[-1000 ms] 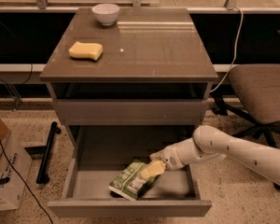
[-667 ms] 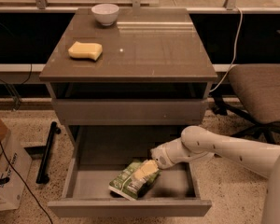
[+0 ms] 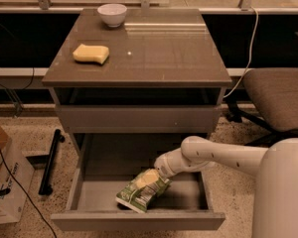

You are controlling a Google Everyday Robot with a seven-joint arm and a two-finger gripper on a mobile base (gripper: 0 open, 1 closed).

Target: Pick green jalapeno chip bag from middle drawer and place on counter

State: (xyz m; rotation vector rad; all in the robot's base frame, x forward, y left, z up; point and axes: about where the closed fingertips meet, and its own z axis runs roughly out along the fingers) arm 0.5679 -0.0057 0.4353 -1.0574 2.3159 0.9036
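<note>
While the green jalapeno chip bag (image 3: 139,193) keeps almost the same spot as a second ago, low and centre in the frame on the floor of the open middle drawer (image 3: 97,197) and close to its front wall, the arm above it is what changes. The gripper (image 3: 152,175) now sits a little further left in the picture, right at the bag's upper right end, and the forearm behind it is drawn further in over the drawer's right side.

The bag lies slanted, its lower left end toward the drawer front and its upper right end under the gripper's tip. The two appear to touch, but I cannot tell how the jaws stand. Their pale fingers cover the upper end of the bag, so a straddle, a press and a firm clamp would all look alike here.

I judge that the reach is ending and the grasp is at hand. The bag is not yet lifted, since it rests on the drawer floor.

Further out, the desk (image 3: 159,58) fills the upper middle of the frame, with a yellow sponge (image 3: 91,53) at its left and a white bowl (image 3: 112,14) toward its far left corner. The bare stretch to their right looks the natural place for the bag.
</note>
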